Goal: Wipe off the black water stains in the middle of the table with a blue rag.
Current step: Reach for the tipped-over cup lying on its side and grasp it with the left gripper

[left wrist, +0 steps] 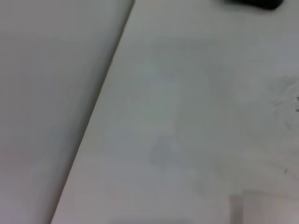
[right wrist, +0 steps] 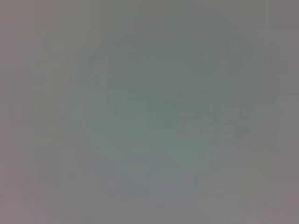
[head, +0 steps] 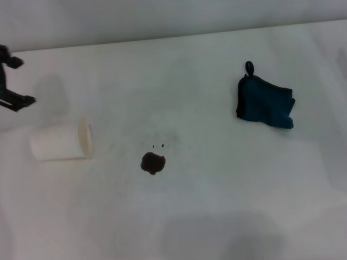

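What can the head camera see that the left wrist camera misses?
Only the head view shows the black water stains in full, the whole blue rag lying to their right, a whole white cup on its side to their left, and the left gripper at the far left edge. Only the left wrist view shows the table's edge from close up. Both show the white table.

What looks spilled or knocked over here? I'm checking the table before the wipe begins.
Two things. A white paper cup lies on its side at the table's left, below the left tool. Right of it sit the black water stains, a dark blot with two specks. The blue rag lies crumpled, untouched, at the right.
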Robot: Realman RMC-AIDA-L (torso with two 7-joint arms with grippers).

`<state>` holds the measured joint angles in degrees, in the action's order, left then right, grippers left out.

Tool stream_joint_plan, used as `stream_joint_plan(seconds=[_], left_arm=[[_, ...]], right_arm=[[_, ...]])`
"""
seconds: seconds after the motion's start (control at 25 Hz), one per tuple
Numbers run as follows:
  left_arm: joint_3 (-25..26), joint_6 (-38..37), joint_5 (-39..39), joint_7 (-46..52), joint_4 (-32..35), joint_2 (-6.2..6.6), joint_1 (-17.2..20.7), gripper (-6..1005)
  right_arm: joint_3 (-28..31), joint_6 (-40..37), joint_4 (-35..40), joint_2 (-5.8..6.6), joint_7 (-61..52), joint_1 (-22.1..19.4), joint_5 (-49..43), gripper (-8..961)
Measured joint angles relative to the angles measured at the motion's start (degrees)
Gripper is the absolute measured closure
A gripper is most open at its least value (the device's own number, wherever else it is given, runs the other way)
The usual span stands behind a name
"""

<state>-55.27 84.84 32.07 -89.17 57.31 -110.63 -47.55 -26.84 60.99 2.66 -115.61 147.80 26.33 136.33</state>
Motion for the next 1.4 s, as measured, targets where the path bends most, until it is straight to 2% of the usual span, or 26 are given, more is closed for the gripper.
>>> stream_joint_plan(seconds=[0.16, 0.36, 0.8, 1.04, 1.4], left_arm=[[-1.38, 0.1, -0.2, -1.98, -1.27, -1.03, -1.81, 152], [-7.08, 1.65, -2.09, 0.09, -3.39, -2.03, -3.25, 152], [-7.76, 2.83, -6.56, 0.78, -4.68, -3.68, -2.88, 152], [-7.75, 0.31, -7.79, -0.32, -5.93, -5.17, -1.45, 152], [-7.74, -4.57, -8.35, -1.33, -9.88, -5.91, -1.38, 152]], right_arm=[[0.1, -0.36, -0.25, -0.14, -0.23, 0.16, -0.02, 108], [0.21, -2.24, 0.41, 0.11, -0.25, 1.28, 0.0, 108], [0.32, -6.75, 0.54, 0.03, 0.27, 4.15, 0.07, 108], [0.01, -6.53, 0.37, -0.22, -0.1, 4.25, 0.0, 108], [-0.72, -5.44, -0.34, -0.24, -0.3, 3.74, -0.05, 109]])
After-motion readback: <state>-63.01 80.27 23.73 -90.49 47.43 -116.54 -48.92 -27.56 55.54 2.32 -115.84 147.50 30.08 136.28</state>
